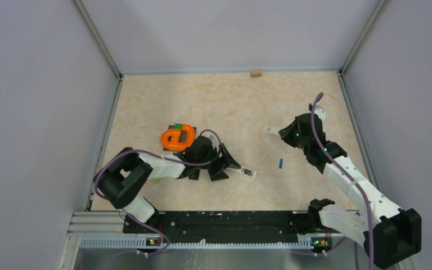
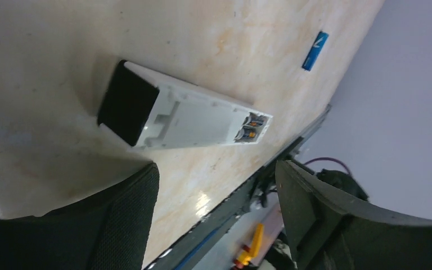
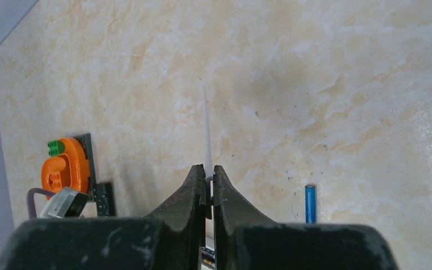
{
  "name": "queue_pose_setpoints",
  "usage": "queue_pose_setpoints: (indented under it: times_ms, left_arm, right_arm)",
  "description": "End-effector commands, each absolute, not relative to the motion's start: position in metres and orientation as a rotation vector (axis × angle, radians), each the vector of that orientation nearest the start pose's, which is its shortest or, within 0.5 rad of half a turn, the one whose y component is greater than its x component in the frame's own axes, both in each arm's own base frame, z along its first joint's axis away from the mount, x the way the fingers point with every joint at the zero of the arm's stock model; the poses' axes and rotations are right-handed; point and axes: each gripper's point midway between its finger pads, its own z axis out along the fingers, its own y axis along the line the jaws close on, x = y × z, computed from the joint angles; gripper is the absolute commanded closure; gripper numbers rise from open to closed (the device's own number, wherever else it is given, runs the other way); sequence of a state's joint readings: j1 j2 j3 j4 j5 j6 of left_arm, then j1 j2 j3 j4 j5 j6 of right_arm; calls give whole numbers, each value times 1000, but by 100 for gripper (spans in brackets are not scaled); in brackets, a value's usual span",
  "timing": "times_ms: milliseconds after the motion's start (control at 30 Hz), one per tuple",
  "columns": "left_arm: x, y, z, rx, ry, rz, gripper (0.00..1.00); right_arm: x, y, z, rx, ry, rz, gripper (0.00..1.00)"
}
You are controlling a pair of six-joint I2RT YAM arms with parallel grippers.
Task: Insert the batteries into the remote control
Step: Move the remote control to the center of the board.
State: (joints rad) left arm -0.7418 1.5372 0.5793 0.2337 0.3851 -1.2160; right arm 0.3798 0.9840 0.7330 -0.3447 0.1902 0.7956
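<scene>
While agape and empty, left claw [image 2: 216, 169] just beside remote [image 2: 191, 121]; right claw [image 3: 206, 173] tight on white strip [image 3: 205, 124].

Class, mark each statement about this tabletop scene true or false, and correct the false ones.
1. The right pincer is shut on a thin white panel. True.
2. The blue battery sits inside the remote. False: it lies on the table, apart from the remote.
3. The left pincer is open. True.
4. The remote's battery bay is covered. False: it lies uncovered, with its contacts showing.
</scene>
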Motion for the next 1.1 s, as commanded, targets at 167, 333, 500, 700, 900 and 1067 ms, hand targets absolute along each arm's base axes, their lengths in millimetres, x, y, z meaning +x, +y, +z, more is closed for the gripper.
queue_pose_setpoints:
  times_ms: [167, 333, 500, 700, 900, 1067]
  left_arm:
    - [237, -356, 75, -711, 2470, -1390, 25]
    - [247, -352, 57, -860, 2443, -1311, 28]
    - [266, -357, 57, -919, 2376, -1292, 28]
    - [293, -372, 68, -953, 2300, -1329, 25]
    - [301, -392, 79, -941, 2298, -1420, 24]
    - [275, -398, 69, -904, 2442, -1404, 21]
  right_arm:
    - [305, 109, 182, 550, 2054, 503, 100]
    - [306, 107, 178, 558, 2058, 516, 100]
    - [306, 103, 173, 562, 2071, 515, 100]
    - [303, 101, 172, 558, 2095, 576, 100]
    - [298, 99, 174, 564, 2100, 605, 100]
    - [297, 94, 176, 579, 2085, 600, 100]
